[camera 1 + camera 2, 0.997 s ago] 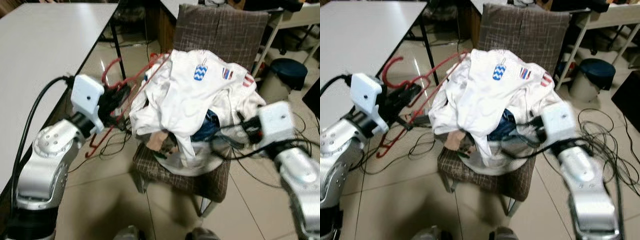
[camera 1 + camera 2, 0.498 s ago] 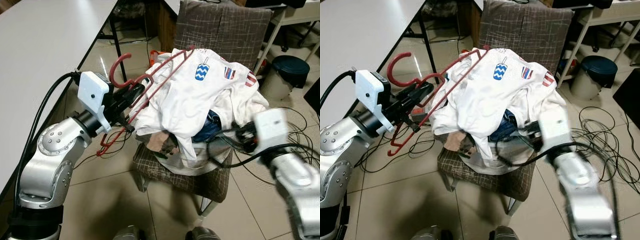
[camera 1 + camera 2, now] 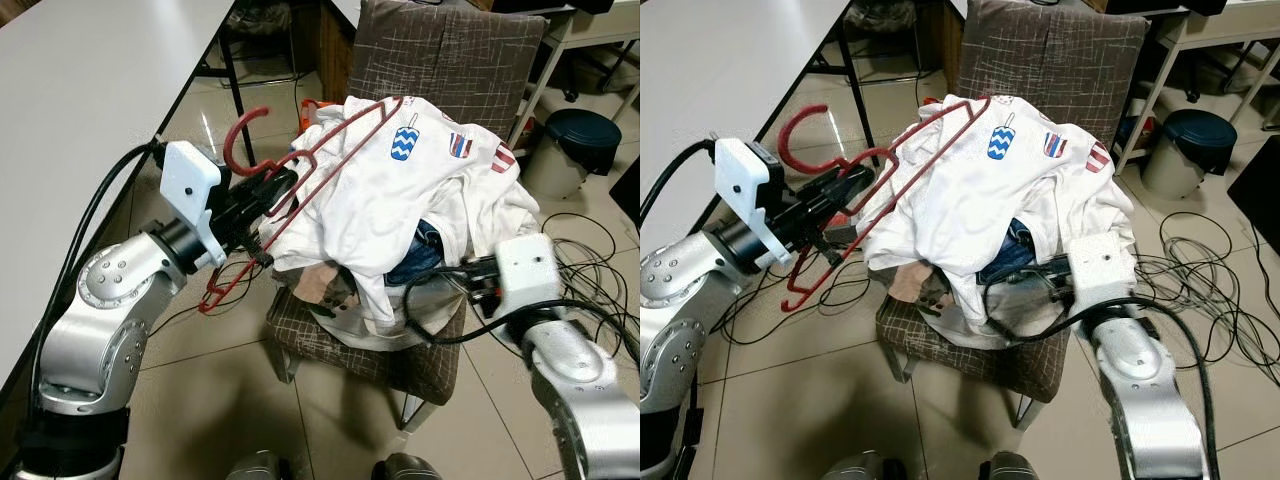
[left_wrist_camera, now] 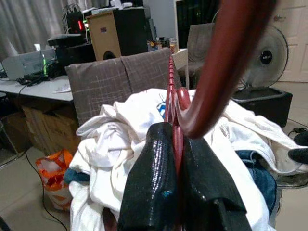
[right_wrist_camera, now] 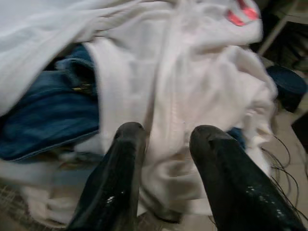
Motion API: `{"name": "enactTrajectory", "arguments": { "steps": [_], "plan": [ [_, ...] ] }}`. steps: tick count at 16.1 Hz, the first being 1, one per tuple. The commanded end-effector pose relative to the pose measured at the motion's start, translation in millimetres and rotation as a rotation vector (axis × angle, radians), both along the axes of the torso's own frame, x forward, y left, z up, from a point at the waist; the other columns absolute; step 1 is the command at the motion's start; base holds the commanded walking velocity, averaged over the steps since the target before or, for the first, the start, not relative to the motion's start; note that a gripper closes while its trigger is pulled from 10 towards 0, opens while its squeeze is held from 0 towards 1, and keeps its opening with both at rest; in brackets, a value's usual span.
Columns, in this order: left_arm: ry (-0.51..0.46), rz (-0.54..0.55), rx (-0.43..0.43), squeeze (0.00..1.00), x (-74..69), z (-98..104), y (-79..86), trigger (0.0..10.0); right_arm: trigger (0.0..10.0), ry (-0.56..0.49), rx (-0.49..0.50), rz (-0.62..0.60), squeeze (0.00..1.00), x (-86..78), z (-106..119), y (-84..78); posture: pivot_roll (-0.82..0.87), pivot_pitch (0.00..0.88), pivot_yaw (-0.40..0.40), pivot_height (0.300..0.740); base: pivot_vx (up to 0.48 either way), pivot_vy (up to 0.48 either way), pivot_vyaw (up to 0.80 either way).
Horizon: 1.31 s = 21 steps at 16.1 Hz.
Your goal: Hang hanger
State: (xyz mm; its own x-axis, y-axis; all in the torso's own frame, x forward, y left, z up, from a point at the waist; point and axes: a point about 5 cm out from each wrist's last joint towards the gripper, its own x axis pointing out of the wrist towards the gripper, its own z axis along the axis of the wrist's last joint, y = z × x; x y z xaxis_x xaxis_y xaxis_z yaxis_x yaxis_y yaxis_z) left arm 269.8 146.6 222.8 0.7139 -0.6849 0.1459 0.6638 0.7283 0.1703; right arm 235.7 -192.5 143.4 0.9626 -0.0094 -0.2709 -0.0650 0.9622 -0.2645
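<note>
The red hanger (image 3: 290,190) is clamped near its hook by the left gripper (image 3: 268,195), held at 9 o'clock of the chair (image 3: 440,60), one arm extending over the white shirt (image 3: 400,190), apparently to lift it free. The right gripper (image 5: 166,163) is held slightly parted against the clothes at 4 o'clock. The lift may be snagged by the piled jeans (image 5: 43,115) and floor cables (image 3: 590,270); a table (image 3: 80,110) stands at 10 o'clock.

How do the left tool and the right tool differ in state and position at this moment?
The left tool is shut on the red hanger, left of the chair; the right tool is open and holds nothing, at the white clothes on the chair's right. Both have black fingers.
</note>
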Motion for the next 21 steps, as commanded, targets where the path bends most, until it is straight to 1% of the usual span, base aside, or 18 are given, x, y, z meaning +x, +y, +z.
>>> {"name": "enactTrajectory", "arguments": {
  "steps": [1,5,7,13,16,20,21],
  "plan": [
    [-0.012,-0.012,0.002,0.00,-1.3,4,-1.1,10.0,0.0,0.006,0.008,-0.024,0.00,1.0,0,-2.8,-0.09,0.084,0.073,0.740,0.000,0.000,0.00],
    [-0.011,-0.014,-0.001,0.00,-0.5,3,-2.7,10.0,0.0,-0.025,0.092,-0.033,0.00,5.4,0,-4.1,-0.09,0.074,0.073,0.740,0.000,0.000,0.00],
    [-0.013,-0.018,-0.001,0.00,-0.5,3,-4.1,10.0,0.0,-0.036,0.096,-0.013,0.00,6.8,0,-3.2,-0.09,0.071,0.073,0.740,0.000,0.000,0.00],
    [-0.012,-0.014,0.002,0.00,0.4,2,-4.7,10.0,0.0,-0.034,0.101,-0.026,0.00,6.2,-2,-5.5,-0.09,0.055,0.073,0.740,0.000,0.000,0.00],
    [-0.011,-0.021,-0.001,0.00,0.8,1,-6.6,10.0,0.0,-0.077,0.086,-0.057,0.00,6.8,9,-14.8,-0.10,0.054,0.076,0.740,0.000,0.000,0.00],
    [-0.016,-0.020,-0.005,0.00,2.0,2,-8.4,10.0,0.0,-0.117,0.065,-0.039,0.00,8.9,25,-21.2,-0.10,0.056,0.076,0.740,0.000,0.000,0.00],
    [-0.018,-0.015,-0.007,0.00,2.6,2,-8.6,10.0,0.0,-0.152,0.042,-0.051,0.00,10.4,35,-25.8,-0.10,0.056,0.076,0.740,0.000,0.000,0.00]
  ]
}}
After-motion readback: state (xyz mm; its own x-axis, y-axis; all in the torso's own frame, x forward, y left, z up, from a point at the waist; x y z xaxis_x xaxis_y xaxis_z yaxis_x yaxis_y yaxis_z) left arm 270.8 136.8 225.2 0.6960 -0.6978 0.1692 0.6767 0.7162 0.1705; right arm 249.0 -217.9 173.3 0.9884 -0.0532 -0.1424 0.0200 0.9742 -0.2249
